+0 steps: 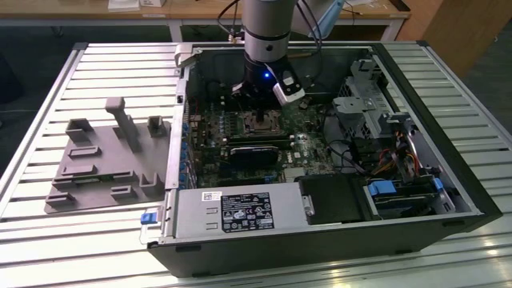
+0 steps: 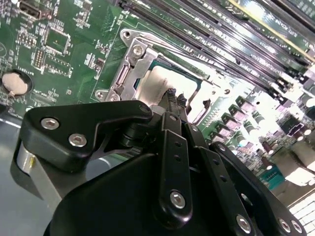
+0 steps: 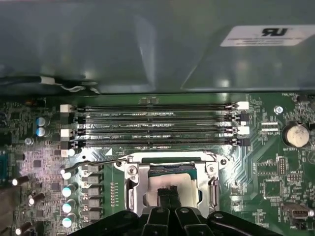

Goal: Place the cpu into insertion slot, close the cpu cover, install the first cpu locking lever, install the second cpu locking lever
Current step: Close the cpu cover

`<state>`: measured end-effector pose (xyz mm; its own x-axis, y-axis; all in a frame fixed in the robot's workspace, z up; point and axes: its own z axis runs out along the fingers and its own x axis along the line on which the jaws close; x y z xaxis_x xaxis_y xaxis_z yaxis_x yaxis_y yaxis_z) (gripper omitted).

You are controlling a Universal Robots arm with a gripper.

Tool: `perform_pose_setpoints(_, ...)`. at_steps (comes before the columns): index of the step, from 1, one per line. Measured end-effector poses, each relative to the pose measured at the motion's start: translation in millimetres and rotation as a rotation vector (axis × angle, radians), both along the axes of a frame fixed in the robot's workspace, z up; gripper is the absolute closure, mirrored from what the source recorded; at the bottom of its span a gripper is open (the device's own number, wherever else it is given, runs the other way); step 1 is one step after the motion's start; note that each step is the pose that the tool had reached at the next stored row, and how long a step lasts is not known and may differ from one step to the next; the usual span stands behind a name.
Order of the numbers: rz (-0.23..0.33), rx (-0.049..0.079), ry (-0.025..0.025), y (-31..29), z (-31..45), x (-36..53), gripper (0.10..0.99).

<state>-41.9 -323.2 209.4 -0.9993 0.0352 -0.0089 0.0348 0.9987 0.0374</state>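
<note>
On the slatted metal table (image 1: 96, 66) lies an open computer case (image 1: 320, 246), with a grey moulded fixture (image 1: 88, 174) beside it towards the exterior view's left. From above, the robot arm (image 1: 267, 30) reaches down into the case, over the green motherboard (image 3: 275, 182).

Just beside the long memory slots (image 3: 157, 123) sits the insertion slot (image 3: 170, 158). The cpu cover (image 3: 134, 189) lies flat over it, its silver frame around the square window. Through that window shows the dull silver top of the cpu (image 3: 187, 189), so the chip is seated in the slot and the cover is down. By my reading, the first two steps are done.

The gripper (image 3: 170, 192) hangs directly over the cpu, its two black fingertips (image 2: 170, 93) pressed together with nothing between them. They are at or just above the chip's top; whether they touch it I cannot tell.

A thin wire locking lever (image 3: 103, 161) runs along the slot's edge nearest the memory slots, its handle end standing out to one side. I cannot tell if it is hooked under its catch. The second lever is not clear enough to judge, so the lever work looks to be what is left.
</note>
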Motion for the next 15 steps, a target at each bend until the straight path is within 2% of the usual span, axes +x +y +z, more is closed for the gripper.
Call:
perform_pose_setpoints(5, -0.001, -0.002, -0.003, 0.0, 0.1, -0.1, 0.984)
perform_pose_setpoints(15, -0.056, -0.003, -0.0055, -0.6, 0.1, -0.1, 0.984)
